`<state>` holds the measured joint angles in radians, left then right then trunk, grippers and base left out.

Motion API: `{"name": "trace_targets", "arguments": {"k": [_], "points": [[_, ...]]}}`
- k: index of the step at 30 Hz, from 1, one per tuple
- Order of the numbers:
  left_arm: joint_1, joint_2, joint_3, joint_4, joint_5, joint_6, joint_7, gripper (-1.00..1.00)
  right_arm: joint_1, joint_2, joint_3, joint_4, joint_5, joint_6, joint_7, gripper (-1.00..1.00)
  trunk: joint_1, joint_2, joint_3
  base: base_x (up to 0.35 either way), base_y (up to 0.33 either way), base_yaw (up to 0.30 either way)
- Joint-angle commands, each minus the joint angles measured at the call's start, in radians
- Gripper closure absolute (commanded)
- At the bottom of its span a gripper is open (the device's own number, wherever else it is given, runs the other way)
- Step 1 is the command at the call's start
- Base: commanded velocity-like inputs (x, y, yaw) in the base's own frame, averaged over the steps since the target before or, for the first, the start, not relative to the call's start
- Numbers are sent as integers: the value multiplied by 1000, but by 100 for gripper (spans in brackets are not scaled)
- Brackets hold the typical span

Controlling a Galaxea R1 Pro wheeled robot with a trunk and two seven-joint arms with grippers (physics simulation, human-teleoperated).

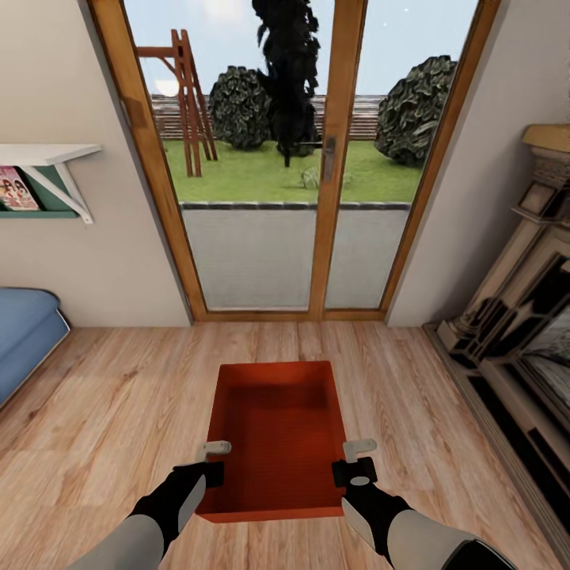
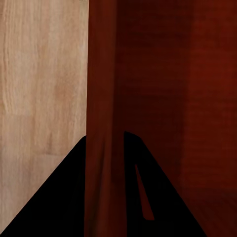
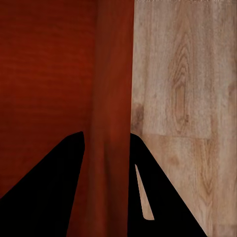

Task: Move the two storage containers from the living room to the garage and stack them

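Note:
One orange-red storage container (image 1: 277, 427) is just in front of me over the living room's light wood-plank floor (image 1: 119, 396); the second container is out of view. My left gripper (image 1: 212, 463) clamps the bin's left wall near its close end, and my right gripper (image 1: 356, 463) clamps the right wall. In the left wrist view the dark fingers (image 2: 59, 197) straddle the ribbed wall (image 2: 103, 89), with my left gripper (image 2: 104, 143) shut on it. The right wrist view shows the same, my right gripper (image 3: 107, 140) shut on the wall (image 3: 114, 74).
Glass doors (image 1: 269, 158) with wooden frames stand straight ahead, with a garden behind them. A fireplace surround (image 1: 514, 332) lines the right side. A blue sofa (image 1: 24, 332) and a wall shelf (image 1: 47, 154) are at the left. Open plank floor lies on both sides of the bin.

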<state>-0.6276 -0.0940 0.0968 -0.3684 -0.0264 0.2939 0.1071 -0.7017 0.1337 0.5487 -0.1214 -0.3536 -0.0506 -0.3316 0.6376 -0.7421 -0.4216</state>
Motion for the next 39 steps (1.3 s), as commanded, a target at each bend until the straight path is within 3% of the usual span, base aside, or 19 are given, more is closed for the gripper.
{"name": "trace_targets", "arguments": {"k": [1,39], "points": [[0,-2,15,-2,-20,7,6,100,-1,1,-19,-15,-6,-3,-1,100,0,-1,0,0,0,0],[0,-1,15,-1,-19,7,6,100,-1,1,-19,-15,-5,-3,-1,100,0,-1,59,0,0,0]]}}
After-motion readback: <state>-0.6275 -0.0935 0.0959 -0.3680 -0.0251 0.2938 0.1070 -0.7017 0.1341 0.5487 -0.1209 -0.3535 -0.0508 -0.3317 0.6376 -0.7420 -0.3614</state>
